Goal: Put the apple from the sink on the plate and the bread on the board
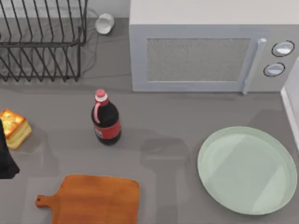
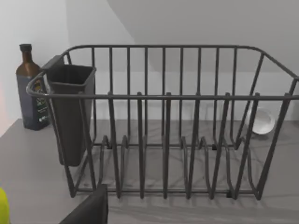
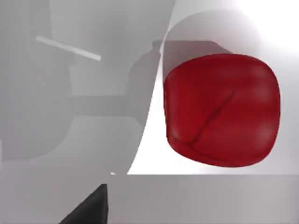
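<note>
The bread [image 1: 14, 127], golden on top with pale layered sides, sits at the table's far left edge. My left gripper [image 1: 5, 156] shows as a dark shape just in front of the bread, touching or nearly touching it. The reddish-brown board [image 1: 93, 198] lies at the front, left of centre, with nothing on it. The pale green plate [image 1: 246, 170] lies bare at the front right. In the right wrist view the red apple [image 3: 222, 109] rests in the white sink [image 3: 140, 154], and a dark part of my right gripper [image 3: 88, 207] hangs a little above it.
A dark cola bottle [image 1: 106, 119] with a red cap stands between the bread and the plate, behind the board. A microwave [image 1: 201, 51] fills the back right. At the back left are a wire dish rack [image 1: 42, 42] and a white cup [image 1: 104, 23]. The sink's rim [image 1: 292, 102] borders the right edge.
</note>
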